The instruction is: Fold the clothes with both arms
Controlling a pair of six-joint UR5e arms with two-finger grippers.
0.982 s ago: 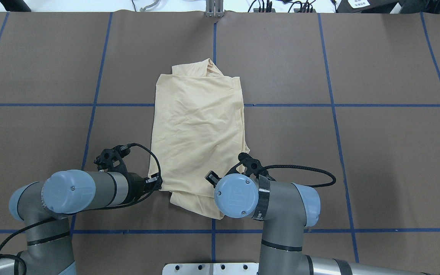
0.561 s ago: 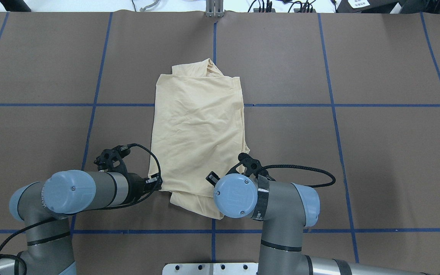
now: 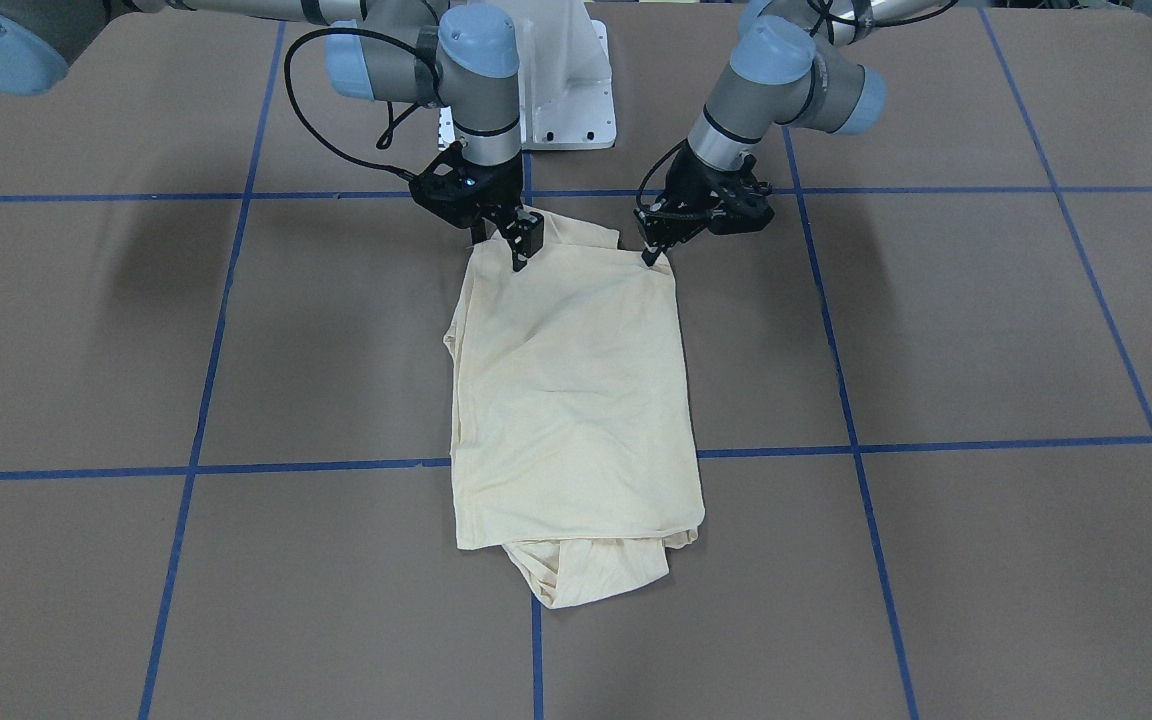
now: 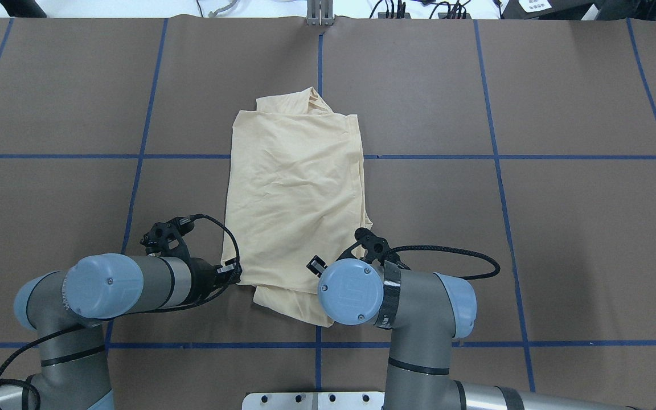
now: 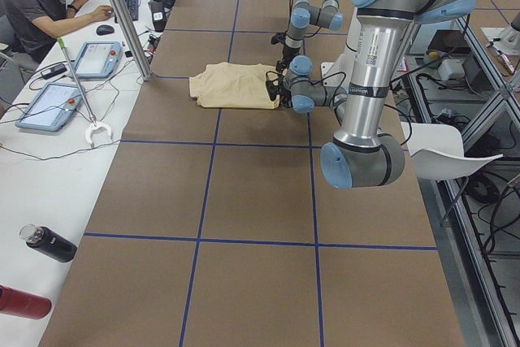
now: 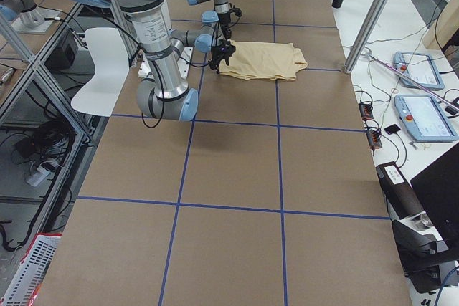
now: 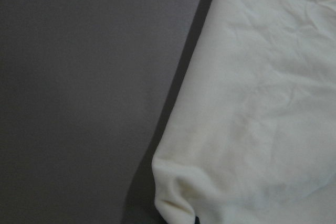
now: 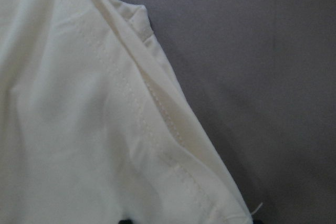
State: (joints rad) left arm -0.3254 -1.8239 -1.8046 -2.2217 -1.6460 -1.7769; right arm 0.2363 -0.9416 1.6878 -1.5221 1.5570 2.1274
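front-facing: t-shirt (image 3: 571, 400) folded to a strip, mid-frame on table (image 3: 936, 330). left end effector (image 3: 652, 255) and right end effector (image 3: 520, 250) at its upper corners.
left wrist: corner puckered, looks clenched on it.
right wrist: hem only; grip cannot tell.
step, judged: corner grasp. next: lift both evenly, fold toward the frame's lower end.
exterior left: dark bottle (image 5: 49, 243) lower left, contents unseen.

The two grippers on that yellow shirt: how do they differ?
The left gripper meets the shirt at its corner, slanting in from the side; the right gripper comes straight down on the fabric, just inside the edge. Overhead, the left gripper shows; the right gripper hides under its own wrist. Both are black, at the shirt's robot-side end.
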